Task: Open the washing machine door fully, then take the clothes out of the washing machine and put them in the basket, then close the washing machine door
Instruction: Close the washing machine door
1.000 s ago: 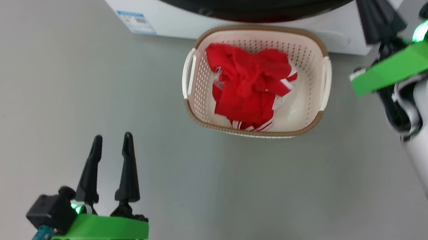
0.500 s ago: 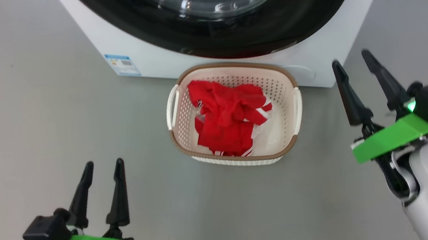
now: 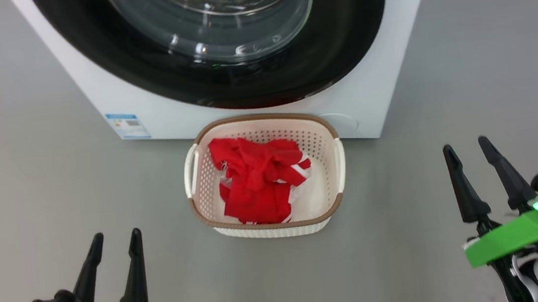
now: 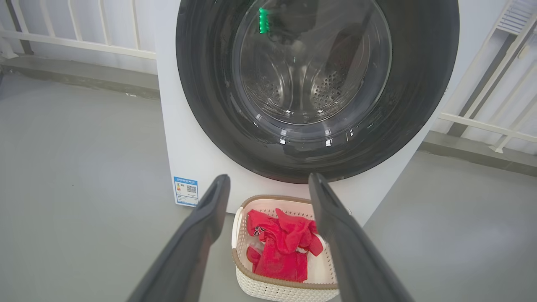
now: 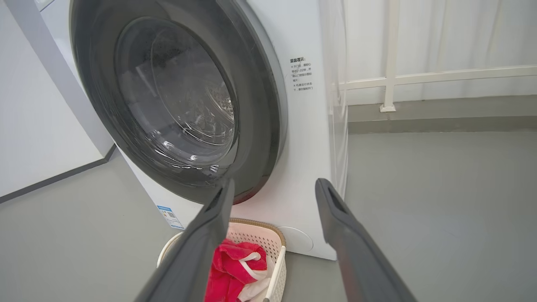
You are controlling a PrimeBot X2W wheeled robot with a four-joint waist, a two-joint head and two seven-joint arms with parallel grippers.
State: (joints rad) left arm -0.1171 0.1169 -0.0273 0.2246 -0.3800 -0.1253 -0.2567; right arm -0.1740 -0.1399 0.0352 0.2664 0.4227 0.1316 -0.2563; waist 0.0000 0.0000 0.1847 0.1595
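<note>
The washing machine door (image 3: 214, 31) appeared shut, its glossy black rim lying flush on the front of the washing machine (image 3: 364, 106). Through the glass, in the left wrist view, the steel drum (image 4: 331, 84) looked empty. The clothes (image 3: 258, 187), a red bundle with white trim, lay inside the basket (image 3: 272, 229), which stood on the grey floor (image 3: 29, 196) just in front of the machine, below the door's lower edge. The left gripper (image 3: 116, 233) and the right gripper (image 3: 464, 143) hovered low at either side, well apart from basket and machine, each with its fingers spread and holding nothing. The task therefore seemed essentially complete, and few hazards were left. Whether the latch had caught could not be told; a door merely resting on its seal might swing outward. A checking push would set long fingers against bulging glass, where they could slip. Any forward drive or waist bend could carry an arm into the light basket and tip the clothes out.
</note>
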